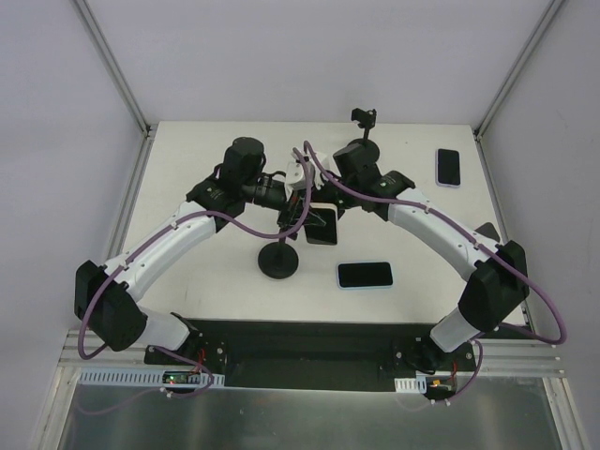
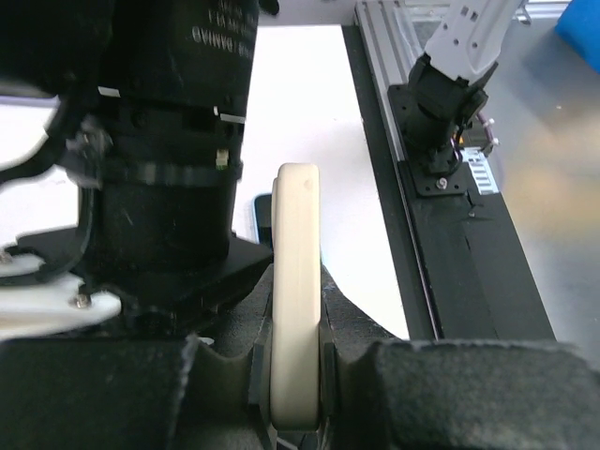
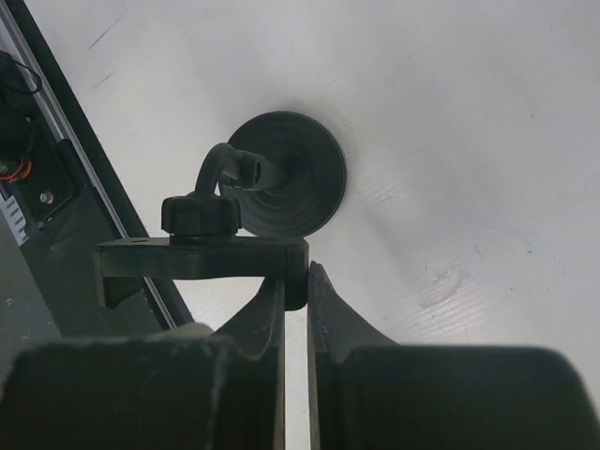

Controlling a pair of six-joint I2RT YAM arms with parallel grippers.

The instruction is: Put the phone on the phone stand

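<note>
A cream-cased phone (image 2: 296,281) stands edge-on between my left gripper's (image 2: 292,373) fingers, which are shut on its lower end; in the top view it is the black-screened phone (image 1: 301,190) at my left gripper (image 1: 294,208). The black phone stand has a round base (image 3: 286,173) on the table and a bent neck up to a flat cradle (image 3: 202,258). My right gripper (image 3: 296,284) is shut on the cradle's end. From above, the base (image 1: 279,262) lies below both grippers, with the cradle (image 1: 322,228) under my right gripper (image 1: 322,212). Phone and cradle are close together; contact cannot be told.
A black-screened phone (image 1: 365,275) lies flat right of the base, and another (image 1: 448,167) lies at the back right. A second small stand (image 1: 364,117) is at the back edge. The right arm's wrist (image 2: 159,141) fills the left of the left wrist view.
</note>
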